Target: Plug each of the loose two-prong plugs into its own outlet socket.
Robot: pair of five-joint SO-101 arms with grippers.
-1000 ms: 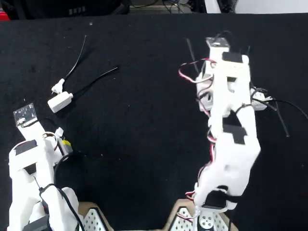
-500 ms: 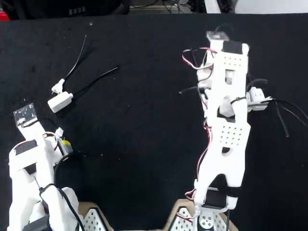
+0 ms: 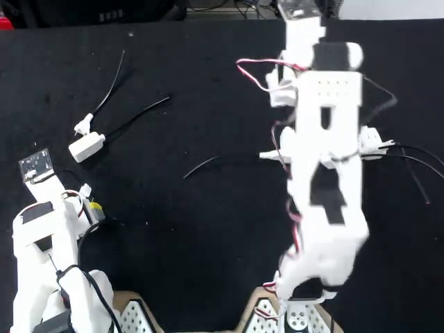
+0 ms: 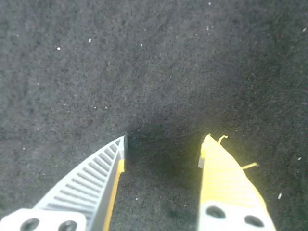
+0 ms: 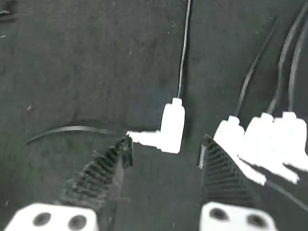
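Plugs lie in two spots on the black table (image 3: 208, 236), seen from above. Over at the far left a small white plug (image 3: 83, 125) rests just beside a larger white connector block (image 3: 87, 146), each with a thin black lead running off toward the far edge. Whether the two touch I cannot tell. The left arm (image 3: 41, 243) sits at the near left corner, near that pair but apart from it. On the other side the right arm (image 3: 326, 173) stretches out across the table. From under it pokes the lead end of a second white plug (image 3: 272, 156), seated in a socket, with its own curl of black cable (image 3: 201, 166). Off the arm's other flank sits a cluster of white sockets (image 3: 371, 142), its leads trailing off to the side.

From the left wrist, the left gripper (image 4: 165, 144) hangs over bare black cloth, its fingers spread wide.

From the right wrist, the right gripper (image 5: 163, 150) is likewise spread apart and not gripping the plug. A socket with the second white plug (image 5: 171, 127) in its side lies on the cloth just ahead of the gap, the plug's lead end reaching toward one fingertip (image 5: 122, 149) and the socket's lead running straight away. The cluster of white sockets (image 5: 262, 139) lies just beside it, close to the other finger and clear of the plug. The curl of black cable (image 5: 67, 130) is the plug's own lead, running out of its back end.
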